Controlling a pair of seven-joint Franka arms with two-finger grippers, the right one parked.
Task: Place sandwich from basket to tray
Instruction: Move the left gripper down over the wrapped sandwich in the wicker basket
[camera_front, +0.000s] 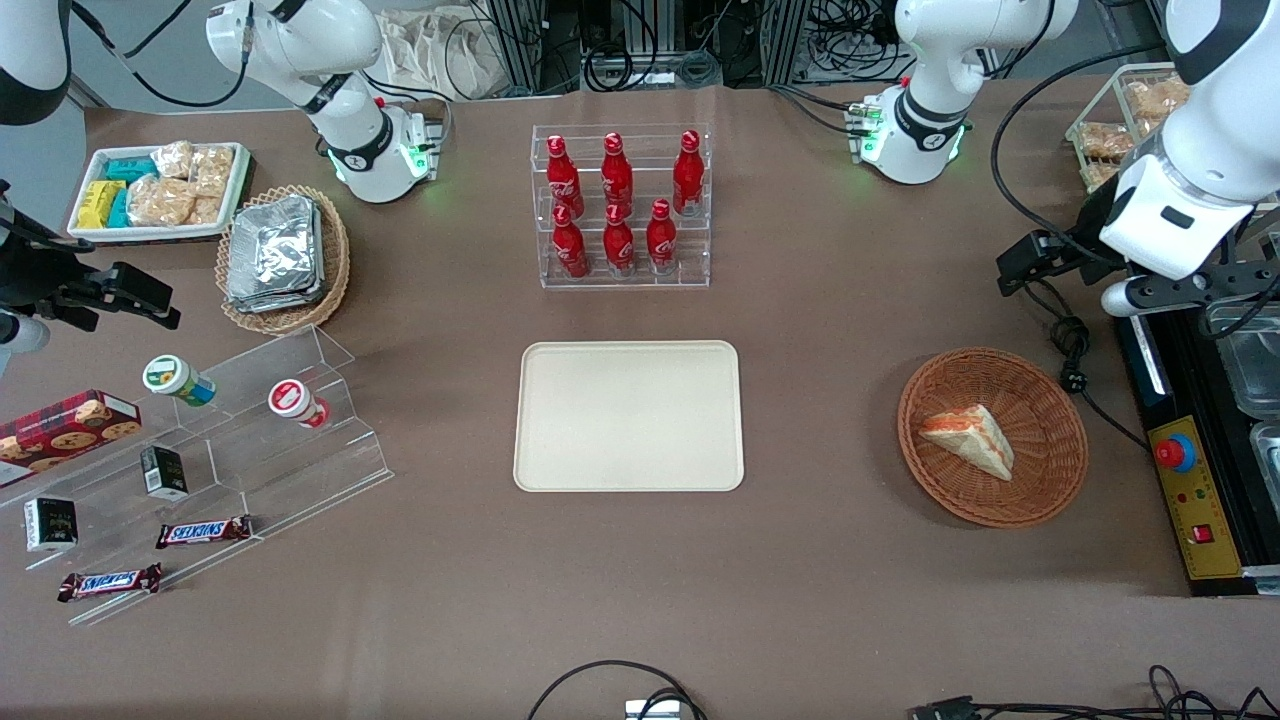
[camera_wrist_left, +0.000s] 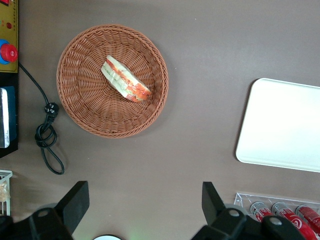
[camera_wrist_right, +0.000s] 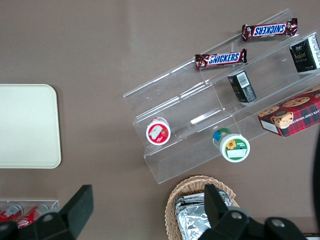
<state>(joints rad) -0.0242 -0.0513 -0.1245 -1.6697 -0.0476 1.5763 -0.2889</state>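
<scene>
One sandwich (camera_front: 972, 440) lies in the basket (camera_front: 1050, 470), a little toward the rim that faces the tray (camera_front: 628, 416), with its striped orange and pale cut edge turned up toward the front camera's twelve o'clock. Seen from that camera, the basket sits at about three o'clock from the tray, well apart from it, with bare table between. The tray holds nothing yet.

The gripper (camera_wrist_left: 145, 207) hangs high above the table, farther from the front camera than the basket, and its two dark fingers (camera_wrist_left: 75, 202) stand spread wide with nothing between them. In the wrist view the basket (camera_wrist_left: 80, 107) and sandwich (camera_wrist_left: 125, 80) lie ahead of the fingers, not under them, so the whole reach and descent are yet to come.

Several things could spoil the pick. The wedge is soft and layered, so a hard pinch would likely crush the bread or squeeze the filling out. It also tapers, so fingers closing across the slanted sides could slide off toward the thin corner. If the descent comes down off centre, a finger may catch the woven rim and drag or tip the light basket. A loose cable (camera_wrist_left: 47, 135) lies just beside the basket, toward the working arm's end of the table, and could snag a low approach. A weak hold could drop the sandwich over the open table short of the tray.
</scene>
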